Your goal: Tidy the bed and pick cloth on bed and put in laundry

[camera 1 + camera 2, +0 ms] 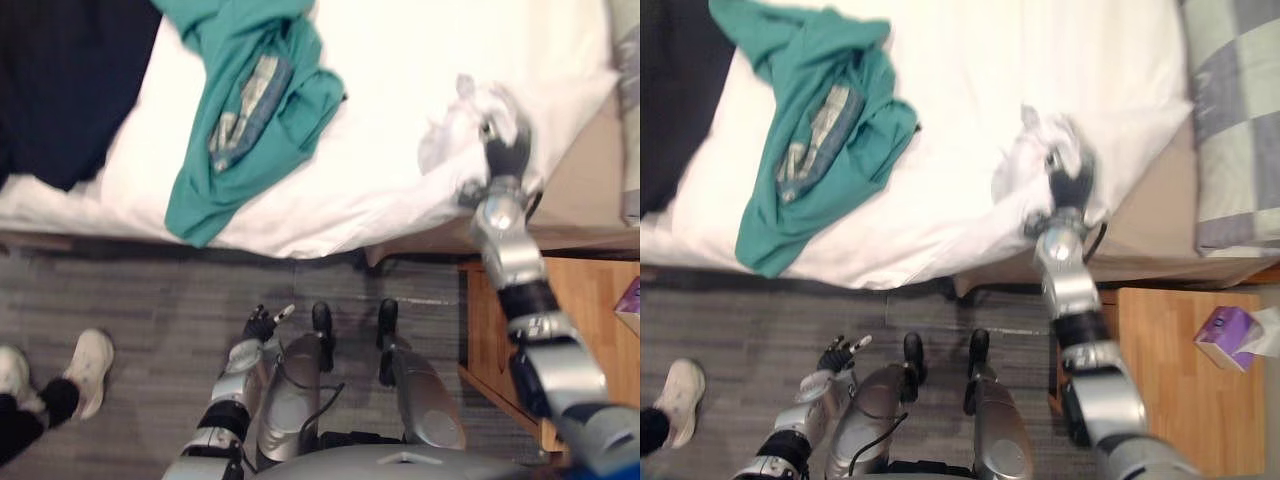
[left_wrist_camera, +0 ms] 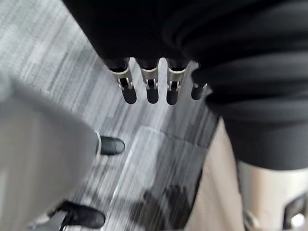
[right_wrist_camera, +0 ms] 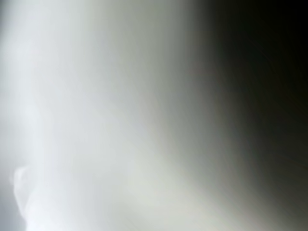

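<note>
A teal garment [image 1: 250, 120] with a patterned lining lies crumpled on the white bed sheet [image 1: 400, 60], near the bed's front edge. My right hand [image 1: 1070, 185] reaches over the bed's near right corner. Its fingers are closed on a raised bunch of the white sheet [image 1: 1038, 140], and white cloth presses up against the right wrist camera. My left hand [image 1: 262, 325] hangs low over the floor beside the bed with straight fingers [image 2: 152, 91], holding nothing.
A dark garment lies on the bed's left part. A checkered pillow [image 1: 1230, 120] lies at the right. A wooden nightstand [image 1: 1180, 390] with a purple tissue box [image 1: 1228, 338] stands beside my right arm. A person's white shoes [image 1: 88, 368] stand on the grey floor at left.
</note>
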You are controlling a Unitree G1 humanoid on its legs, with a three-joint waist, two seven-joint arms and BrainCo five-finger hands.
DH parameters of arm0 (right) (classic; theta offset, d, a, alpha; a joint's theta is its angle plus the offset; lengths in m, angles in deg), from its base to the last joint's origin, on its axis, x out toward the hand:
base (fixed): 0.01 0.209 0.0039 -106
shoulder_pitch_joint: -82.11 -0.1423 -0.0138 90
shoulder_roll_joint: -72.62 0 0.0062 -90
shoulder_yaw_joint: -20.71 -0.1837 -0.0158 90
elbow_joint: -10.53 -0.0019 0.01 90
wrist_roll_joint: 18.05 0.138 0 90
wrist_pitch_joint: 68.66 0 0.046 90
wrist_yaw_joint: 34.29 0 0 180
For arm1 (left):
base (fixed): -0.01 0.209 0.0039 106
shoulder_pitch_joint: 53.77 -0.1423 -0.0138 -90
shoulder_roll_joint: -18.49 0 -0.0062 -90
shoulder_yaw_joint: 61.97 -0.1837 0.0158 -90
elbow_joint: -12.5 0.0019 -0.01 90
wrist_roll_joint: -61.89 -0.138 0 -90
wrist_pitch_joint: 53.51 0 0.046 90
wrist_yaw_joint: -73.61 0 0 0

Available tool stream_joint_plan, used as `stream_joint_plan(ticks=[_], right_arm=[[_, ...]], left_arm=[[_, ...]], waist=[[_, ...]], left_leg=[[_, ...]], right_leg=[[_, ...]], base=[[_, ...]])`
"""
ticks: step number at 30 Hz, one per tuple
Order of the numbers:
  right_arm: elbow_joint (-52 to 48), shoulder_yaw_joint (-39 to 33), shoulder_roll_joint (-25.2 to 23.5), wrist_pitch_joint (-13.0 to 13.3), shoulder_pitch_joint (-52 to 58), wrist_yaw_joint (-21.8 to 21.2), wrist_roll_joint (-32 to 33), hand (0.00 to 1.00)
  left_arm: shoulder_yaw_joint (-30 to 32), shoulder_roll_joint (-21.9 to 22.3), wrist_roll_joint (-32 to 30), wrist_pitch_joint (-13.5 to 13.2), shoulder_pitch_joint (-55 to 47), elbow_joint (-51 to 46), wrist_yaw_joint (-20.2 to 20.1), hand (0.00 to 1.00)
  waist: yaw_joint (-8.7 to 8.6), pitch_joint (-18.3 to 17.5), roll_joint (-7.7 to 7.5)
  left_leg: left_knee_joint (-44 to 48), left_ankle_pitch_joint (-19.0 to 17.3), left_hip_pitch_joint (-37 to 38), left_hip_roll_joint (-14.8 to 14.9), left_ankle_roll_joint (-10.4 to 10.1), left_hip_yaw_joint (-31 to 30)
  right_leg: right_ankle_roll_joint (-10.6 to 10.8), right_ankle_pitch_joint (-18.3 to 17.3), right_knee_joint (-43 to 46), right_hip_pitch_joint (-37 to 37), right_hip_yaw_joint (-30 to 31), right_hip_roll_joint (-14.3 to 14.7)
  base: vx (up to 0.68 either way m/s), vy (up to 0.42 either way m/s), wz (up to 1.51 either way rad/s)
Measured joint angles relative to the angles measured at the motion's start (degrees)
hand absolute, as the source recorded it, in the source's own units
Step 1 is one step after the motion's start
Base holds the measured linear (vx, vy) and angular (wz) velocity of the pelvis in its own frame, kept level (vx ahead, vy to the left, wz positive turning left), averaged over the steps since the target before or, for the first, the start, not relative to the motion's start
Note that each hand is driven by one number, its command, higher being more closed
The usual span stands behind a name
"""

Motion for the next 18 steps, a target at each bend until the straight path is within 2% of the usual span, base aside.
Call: stream_joint_plan(ticks=[2,4,5,8,11,15,18], right_arm=[[-1.9,-1.3,-2.1,2.0,7.6,1.1,0.0,0.00],[-3.0,-2.9,-4.4,5.6,15.9,1.8,0.0,0.00],[-3.2,-3.3,-5.1,6.1,17.5,1.8,0.0,0.00],[-3.4,-3.8,-7.9,9.6,26.2,0.2,1.4,0.00],[-1.6,-5.3,-9.6,12.2,30.7,-2.3,6.2,0.00],[7.6,-10.8,-10.6,15.3,34.5,-6.0,22.2,0.00],[15.3,-16.1,-10.8,17.4,35.9,-6.0,31.5,0.00]], left_arm=[[-1.0,0.7,-0.5,-0.2,-2.1,0.4,-0.1,0.00],[-1.0,1.9,-1.4,-0.6,-4.3,1.0,-0.5,0.00],[-1.0,2.0,-1.6,-0.7,-4.8,1.1,-0.6,0.00],[-1.0,2.3,-1.6,-1.5,-6.9,2.9,-1.6,0.00],[-1.0,2.4,-2.4,-1.7,-8.1,4.0,-2.7,0.00],[-0.7,2.2,-3.3,-2.1,-10.2,5.3,-4.2,0.00],[1.3,2.1,-3.3,-2.8,-11.4,8.2,-5.8,0.00]], waist=[[-1.03,-2.1,0.15],[-2.41,-4.7,0.85],[-2.86,-5.0,1.00],[-4.17,-8.0,2.20],[-4.47,-10.1,3.47],[-5.23,-12.6,4.62],[-5.32,-13.6,4.65]], left_leg=[[-2.6,0.5,3.1,-0.5,-0.7,0.7],[-5.8,1.3,6.3,-1.1,-1.1,1.2],[-6.5,1.5,7.2,-1.2,-1.3,1.3],[-9.9,2.5,11.1,-1.4,-2.3,1.6],[-12.2,3.2,13.8,-1.4,-2.4,2.5],[-14.1,3.4,16.8,-1.1,-2.7,3.2],[-15.2,3.4,18.6,-0.7,-3.0,4.7]], right_leg=[[0.1,0.0,-0.9,2.0,0.3,-0.2],[0.2,-0.1,-1.8,3.9,0.5,-0.2],[0.3,-0.2,-2.0,4.6,0.6,-0.2],[0.4,-0.3,-3.5,7.4,0.8,0.1],[0.4,-0.3,-4.7,9.4,1.5,0.4],[0.4,-0.3,-6.0,11.9,1.9,1.0],[0.1,0.1,-7.4,13.3,3.1,1.7]], base=[[0.09,0.019,-0.20],[0.08,0.006,-0.13],[0.07,-0.006,-0.11],[0.05,-0.031,-0.06],[0.01,-0.041,-0.14],[-0.01,-0.047,-0.09],[-0.01,-0.039,-0.21]])
